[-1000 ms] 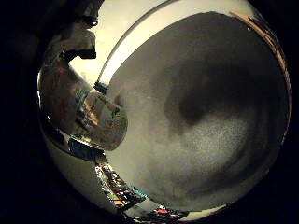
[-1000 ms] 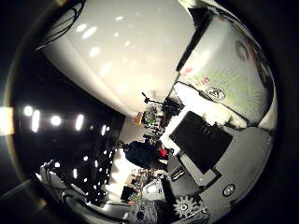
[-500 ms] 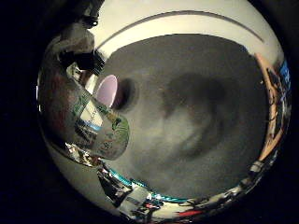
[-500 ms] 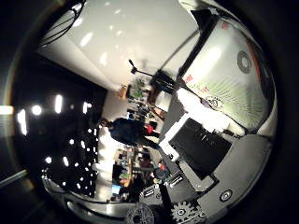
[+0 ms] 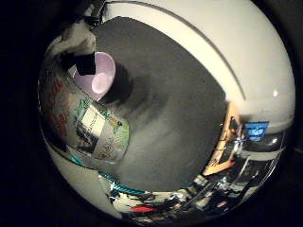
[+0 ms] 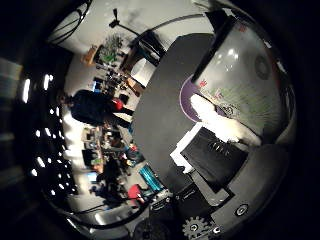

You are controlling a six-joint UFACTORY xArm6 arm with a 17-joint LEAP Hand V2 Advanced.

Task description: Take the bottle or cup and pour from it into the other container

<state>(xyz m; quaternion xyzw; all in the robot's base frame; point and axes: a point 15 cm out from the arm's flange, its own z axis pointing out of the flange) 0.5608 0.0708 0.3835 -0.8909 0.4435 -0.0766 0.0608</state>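
A bottle with a white, green and red printed label (image 5: 80, 118) lies close against the palm and fills one side of the little finger side palm view. My right hand (image 5: 78, 45) is curled round it, with a white and black finger over its end. A lilac cup (image 5: 98, 74) stands open on the grey table top (image 5: 175, 104), right beside the bottle's end. The thumb side palm view shows the bottle's pale labelled side (image 6: 245, 75), the cup's purple rim (image 6: 192, 100) just beyond it, and the hand's black and white body (image 6: 215, 158).
The grey table top ends in a white rim (image 5: 241, 57). Beyond it are cluttered shelves and stands (image 5: 232, 142). In the thumb side palm view, room clutter and lights (image 6: 110, 110) lie past the table's edge.
Both views have swung round, so the hand has tilted with the bottle. The lilac cup, unseen 1.0 s ago, now sits close under the bottle's end.
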